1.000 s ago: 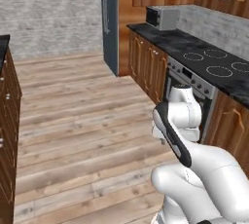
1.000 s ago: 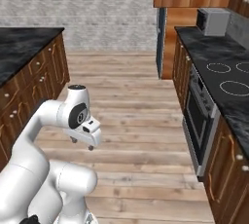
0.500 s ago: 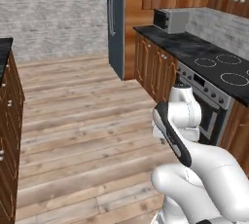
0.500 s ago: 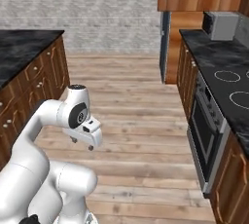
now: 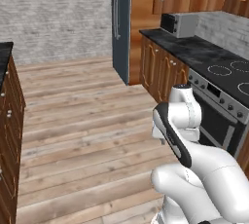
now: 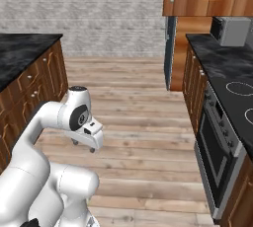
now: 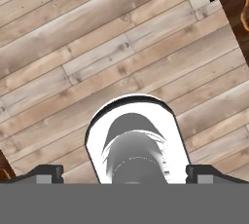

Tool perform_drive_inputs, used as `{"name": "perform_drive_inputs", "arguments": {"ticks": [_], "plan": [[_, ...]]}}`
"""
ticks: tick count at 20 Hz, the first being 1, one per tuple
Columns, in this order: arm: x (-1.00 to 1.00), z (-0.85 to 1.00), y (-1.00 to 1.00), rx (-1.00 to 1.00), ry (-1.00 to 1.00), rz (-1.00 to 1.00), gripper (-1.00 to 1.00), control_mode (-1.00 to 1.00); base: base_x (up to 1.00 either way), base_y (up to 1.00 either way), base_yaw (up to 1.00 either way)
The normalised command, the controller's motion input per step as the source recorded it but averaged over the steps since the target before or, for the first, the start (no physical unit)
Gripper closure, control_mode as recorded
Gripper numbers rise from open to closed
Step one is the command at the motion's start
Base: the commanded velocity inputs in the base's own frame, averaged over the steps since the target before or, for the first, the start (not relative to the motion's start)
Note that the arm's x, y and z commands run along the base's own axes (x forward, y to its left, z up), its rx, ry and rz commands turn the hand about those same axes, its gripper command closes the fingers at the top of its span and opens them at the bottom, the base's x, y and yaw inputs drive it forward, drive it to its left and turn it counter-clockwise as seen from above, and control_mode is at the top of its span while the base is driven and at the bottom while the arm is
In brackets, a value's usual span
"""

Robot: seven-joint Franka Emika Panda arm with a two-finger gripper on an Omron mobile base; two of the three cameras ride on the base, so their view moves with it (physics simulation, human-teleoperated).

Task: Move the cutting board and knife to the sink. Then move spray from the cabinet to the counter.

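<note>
meanwhile the hand [image 7: 124, 177] hangs wide open and empty over the wooden floor [image 7: 97, 47].

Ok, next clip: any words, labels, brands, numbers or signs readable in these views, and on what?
None can be read.
The microwave front shows no legible label.
The oven control strip has knobs but no readable marks.
The fridge and the cupboards are blank.

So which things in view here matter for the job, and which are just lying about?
For the job:
- counter, black marble-look
- gripper, open and empty

Just about:
- microwave
- stovetop
- oven
- fridge
</note>
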Motion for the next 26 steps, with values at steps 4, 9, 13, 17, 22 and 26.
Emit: {"name": "perform_drive_inputs", "arguments": {"ticks": [4, 9, 13, 17, 22, 26], "plan": [[0.0, 0.0, 0.0, 0.0, 0.0, 0.0, -1.0, 1.0, 0.69, 0.0, 0.0], [0.0, 0.0, 0.0, 0.0, 0.0, 0.0, -1.0, 1.0, 0.73, 0.0, 0.0], [0.0, 0.0, 0.0, 0.0, 0.0, 0.0, -1.0, 1.0, 0.72, 0.0, 0.0], [0.0, 0.0, 0.0, 0.0, 0.0, 0.0, -1.0, 1.0, 0.72, 0.0, 0.0], [0.0, 0.0, 0.0, 0.0, 0.0, 0.0, -1.0, 1.0, 0.7, 0.01, 0.0], [0.0, 0.0, 0.0, 0.0, 0.0, 0.0, -1.0, 1.0, 0.72, 0.02, 0.0]]}}
